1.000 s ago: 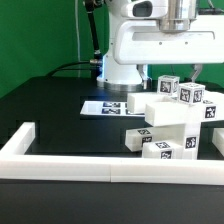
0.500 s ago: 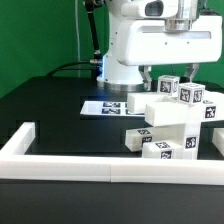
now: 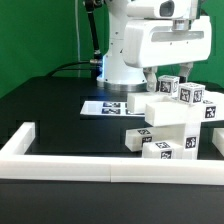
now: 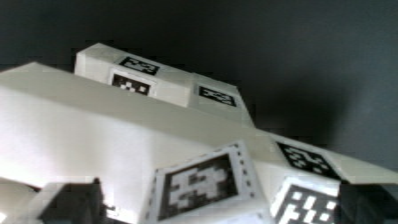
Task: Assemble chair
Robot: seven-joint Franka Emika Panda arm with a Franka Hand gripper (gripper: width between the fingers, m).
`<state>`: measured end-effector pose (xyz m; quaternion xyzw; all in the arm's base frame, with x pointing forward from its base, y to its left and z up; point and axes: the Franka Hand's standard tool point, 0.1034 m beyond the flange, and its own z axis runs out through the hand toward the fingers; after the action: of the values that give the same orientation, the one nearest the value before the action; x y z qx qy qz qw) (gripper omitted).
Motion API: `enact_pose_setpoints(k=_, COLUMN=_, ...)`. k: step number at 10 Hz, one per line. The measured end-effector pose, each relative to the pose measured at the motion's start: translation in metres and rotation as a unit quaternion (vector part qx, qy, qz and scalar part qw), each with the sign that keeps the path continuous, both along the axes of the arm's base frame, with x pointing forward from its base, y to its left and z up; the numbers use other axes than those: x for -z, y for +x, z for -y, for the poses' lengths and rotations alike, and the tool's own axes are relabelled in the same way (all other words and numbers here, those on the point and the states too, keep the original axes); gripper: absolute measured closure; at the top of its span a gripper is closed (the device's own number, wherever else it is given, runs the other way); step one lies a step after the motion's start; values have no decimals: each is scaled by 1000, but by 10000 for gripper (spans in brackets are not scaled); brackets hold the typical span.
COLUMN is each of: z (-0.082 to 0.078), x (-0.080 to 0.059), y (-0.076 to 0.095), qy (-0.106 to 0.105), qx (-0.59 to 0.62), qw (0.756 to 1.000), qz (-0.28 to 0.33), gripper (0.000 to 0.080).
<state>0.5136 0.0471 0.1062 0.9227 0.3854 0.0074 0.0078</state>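
Observation:
The chair point(image 3: 176, 126) is a stack of chunky white blocks with black-and-white tags, standing at the exterior view's right. My gripper point(image 3: 169, 75) hangs just above its top tagged blocks point(image 3: 168, 87), open and holding nothing. In the wrist view the chair's white blocks point(image 4: 107, 120) fill the lower left of the picture. One tagged face point(image 4: 206, 182) lies between my dark fingertips point(image 4: 71, 203), with a gap at each side. My gripper point(image 4: 214, 208) straddles that block without closing on it.
The marker board point(image 3: 104, 105) lies flat on the black table behind the chair. A low white border rail point(image 3: 90, 166) runs along the front, with a short arm point(image 3: 20, 138) at the left. The robot's white base point(image 3: 120, 55) stands behind.
My gripper has kept its height above the chair's top blocks and stayed open. The blocks have not moved.

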Motion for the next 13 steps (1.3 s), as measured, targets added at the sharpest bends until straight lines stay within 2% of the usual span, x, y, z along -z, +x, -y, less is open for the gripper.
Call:
enact_pose_setpoints(k=2, z=0, x=0, y=0, qy=0, qx=8, qw=1000, qz=0, gripper=409)
enact_pose_setpoints(k=3, z=0, x=0, y=0, qy=0, qx=18, qw=1000, qz=0, gripper=409)
enact_pose_setpoints(k=4, z=1, x=0, y=0, qy=0, qx=19, qw=1000, qz=0, gripper=530)
enact_pose_setpoints(k=10, z=3, x=0, y=0, qy=4, qx=193, qw=981, qz=1, gripper=530)
enact_pose_setpoints(k=13, z=2, x=0, y=0, qy=8, qx=311, qw=950, qz=1, gripper=528)
